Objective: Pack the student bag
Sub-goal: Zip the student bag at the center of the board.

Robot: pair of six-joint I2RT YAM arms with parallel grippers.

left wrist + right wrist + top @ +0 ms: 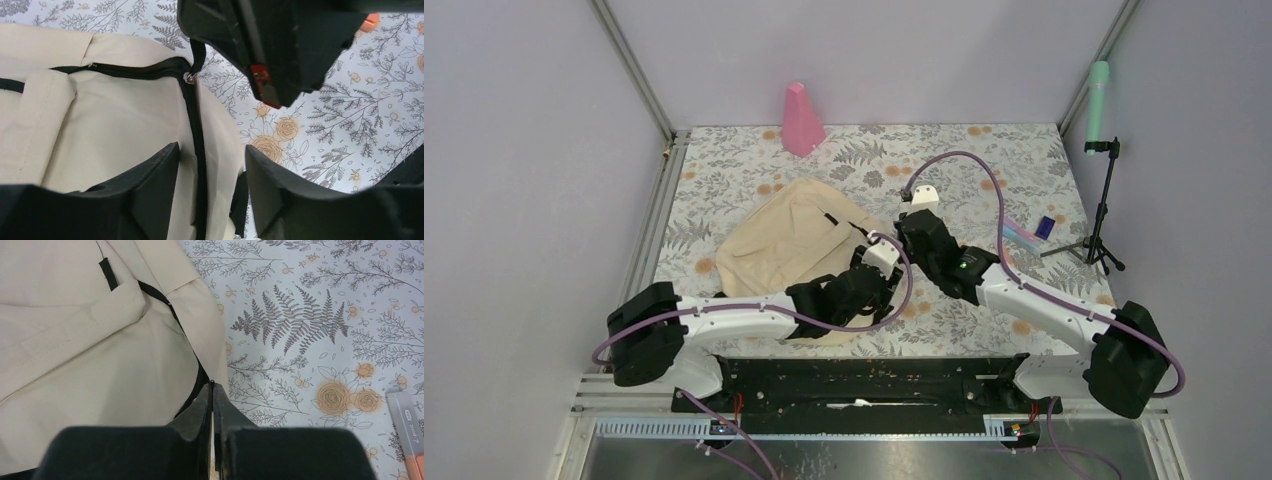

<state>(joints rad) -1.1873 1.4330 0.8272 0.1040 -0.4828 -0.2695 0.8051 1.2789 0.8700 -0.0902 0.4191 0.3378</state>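
The student bag (784,245) is a beige fabric backpack lying flat on the floral table, left of centre. Its black zipper (195,125) runs along the right edge. My left gripper (210,149) is open, with one finger over the bag's face and the other beyond its edge, so the zipper line lies between them. My right gripper (213,390) is shut on the zipper pull (196,57) at the bag's right corner. In the top view both grippers meet at that corner, the left gripper (872,257) just below the right gripper (902,232). The bag also fills the left of the right wrist view (75,340).
A pink cone (801,120) stands at the back. A clear pen with an orange end (407,430) and a small blue item (1045,227) lie right of the bag. A black tripod (1104,210) holding a green cylinder (1099,90) stands at the right edge.
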